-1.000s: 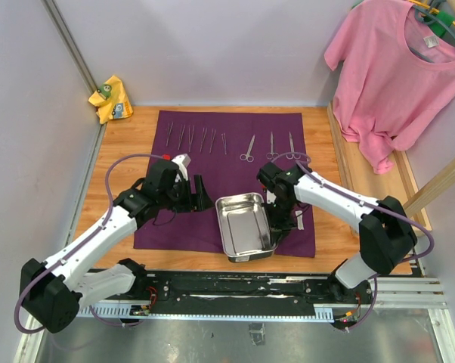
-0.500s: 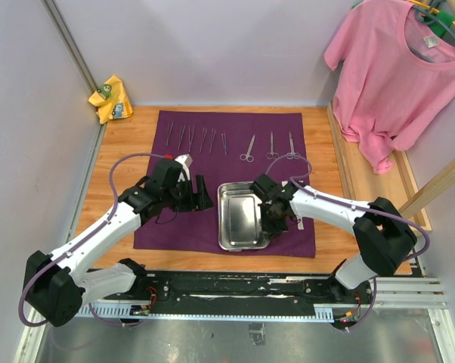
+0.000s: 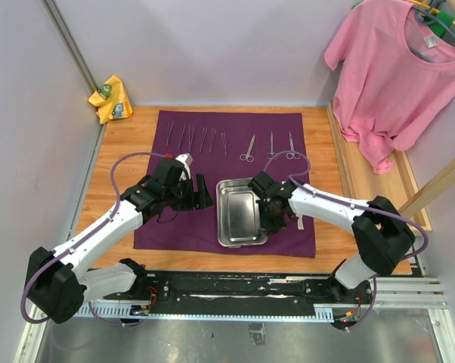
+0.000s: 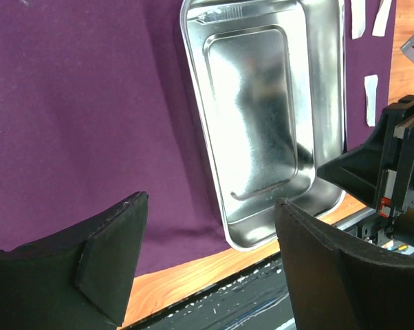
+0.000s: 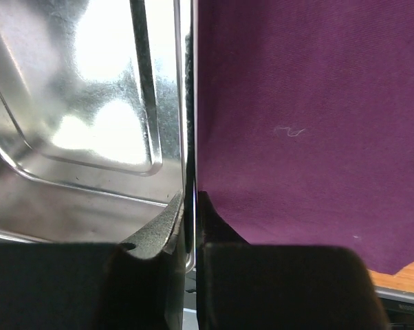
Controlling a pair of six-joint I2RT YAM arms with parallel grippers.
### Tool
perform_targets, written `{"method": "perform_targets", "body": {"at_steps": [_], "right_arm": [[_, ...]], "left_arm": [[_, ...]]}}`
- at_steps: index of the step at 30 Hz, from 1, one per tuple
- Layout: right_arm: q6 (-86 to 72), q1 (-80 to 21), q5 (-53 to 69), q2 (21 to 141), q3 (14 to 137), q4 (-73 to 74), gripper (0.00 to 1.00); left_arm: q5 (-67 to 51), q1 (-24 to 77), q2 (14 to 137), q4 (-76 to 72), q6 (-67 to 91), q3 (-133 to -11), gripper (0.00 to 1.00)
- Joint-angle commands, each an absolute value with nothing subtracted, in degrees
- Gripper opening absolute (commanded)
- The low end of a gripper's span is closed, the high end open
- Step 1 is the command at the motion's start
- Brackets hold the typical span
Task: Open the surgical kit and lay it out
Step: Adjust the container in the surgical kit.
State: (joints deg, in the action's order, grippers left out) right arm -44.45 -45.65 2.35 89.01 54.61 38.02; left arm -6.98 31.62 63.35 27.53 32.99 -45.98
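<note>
Shifted up and left since a second ago, steel tray [image 3: 239, 212] now lies flat mid purple cloth [image 3: 174, 234]. right gripper [image 5: 190, 206] pinches its right rim. left gripper [image 3: 204, 193] jaws wide apart, empty, just left of it.

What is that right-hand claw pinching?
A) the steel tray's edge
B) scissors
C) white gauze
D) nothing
A: the right gripper is shut on the rim of the steel tray, one finger inside it and one outside.
</note>
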Motion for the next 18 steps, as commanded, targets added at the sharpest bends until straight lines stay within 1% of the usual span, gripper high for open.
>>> {"method": "perform_targets", "body": {"at_steps": [1,8,13,15,18], "right_arm": [[-41.2,-46.2,-1.58,85.15,56.48,40.38,0.01],[-41.79,-47.37,-7.0,80.08,49.98,30.84,0.01],[-43.42,-51.59,-12.75,75.59,46.62,28.07,0.01],[-42.84,-51.48,-14.5,78.44,46.98,27.73,0.01],[-42.23,-52.45,-15.43,83.29,52.04,32.79,0.01]], "left_arm": [[-6.37,31.2,62.39,25.41,33.14,-46.94,0.78],[-6.39,31.22,62.32,26.37,32.22,-47.52,0.78],[-5.75,31.2,61.81,27.13,32.05,-48.05,0.79],[-5.93,31.2,61.85,26.56,32.44,-47.57,0.79],[-6.74,31.2,62.38,25.98,32.69,-47.26,0.78]]}}
